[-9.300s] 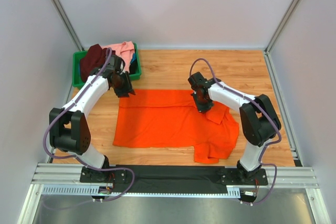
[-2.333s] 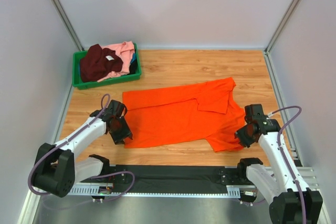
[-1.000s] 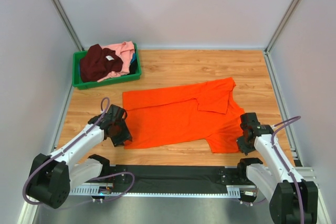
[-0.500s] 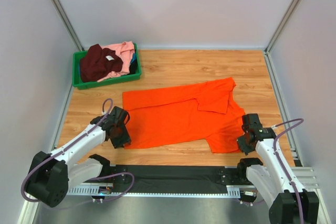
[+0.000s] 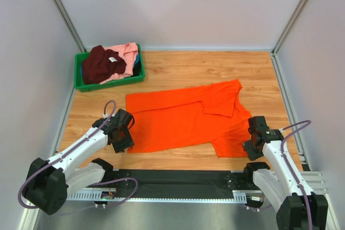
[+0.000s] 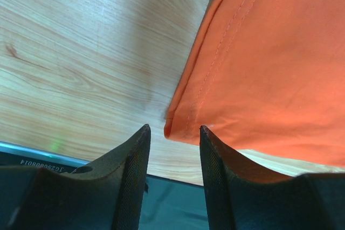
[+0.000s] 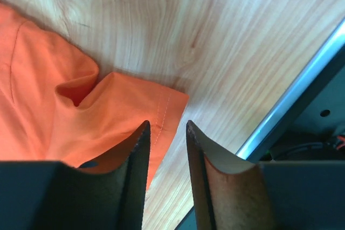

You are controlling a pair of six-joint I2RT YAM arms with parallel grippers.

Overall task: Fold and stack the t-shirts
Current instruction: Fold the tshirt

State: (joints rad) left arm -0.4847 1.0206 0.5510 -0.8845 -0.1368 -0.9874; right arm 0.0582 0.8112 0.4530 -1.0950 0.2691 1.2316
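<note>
Overhead: bright orange cloth t-shirt (image 5: pixel 183 119) flat at centre, dark maroon shirt (image 5: pixel 99 65) and light pink shirt (image 5: pixel 129 52) in a green plastic bin (image 5: pixel 108 84). Left wrist — left gripper (image 6: pixel 173 129) spread at its hem corner. Right wrist — right gripper (image 7: pixel 167 124) slightly parted over a sleeve.

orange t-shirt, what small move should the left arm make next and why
Probably close the left gripper on the hem corner of the bright orange cloth t-shirt, easing forward slightly: its jaws stand open, with that corner lying at their tips, not pinched.

1 orange t-shirt (image 5: pixel 178 117), 1 maroon t-shirt (image 5: pixel 99 64), 1 pink t-shirt (image 5: pixel 128 52), 1 green bin (image 5: pixel 108 84).
</note>
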